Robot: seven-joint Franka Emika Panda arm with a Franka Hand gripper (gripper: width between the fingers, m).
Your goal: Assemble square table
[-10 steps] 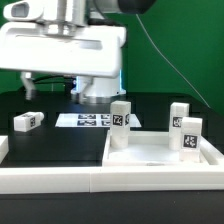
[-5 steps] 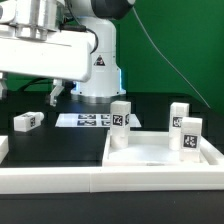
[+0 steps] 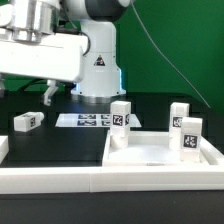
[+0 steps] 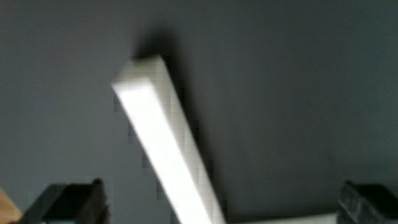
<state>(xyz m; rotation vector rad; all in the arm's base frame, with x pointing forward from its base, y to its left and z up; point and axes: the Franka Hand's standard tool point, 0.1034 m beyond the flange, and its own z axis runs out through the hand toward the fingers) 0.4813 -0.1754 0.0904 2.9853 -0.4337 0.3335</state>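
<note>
Near loose leg (image 3: 28, 121): gripper (image 4: 219, 196) jaws spread wide, empty; we flag risk: off-centre descent nudges leg, skewed pinch.

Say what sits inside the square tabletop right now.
Three upright leg blocks stand in the tabletop. A fourth block lies outside it. The tabletop's near rim covers the front strip of its floor.

black table (image 3: 60, 142) bears tabletop (image 3: 165, 152); leg block (image 3: 27, 121); marker board (image 3: 85, 120)

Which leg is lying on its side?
The leg at the exterior view's left, alone on the black table; the other three stand upright on the tabletop.
</note>
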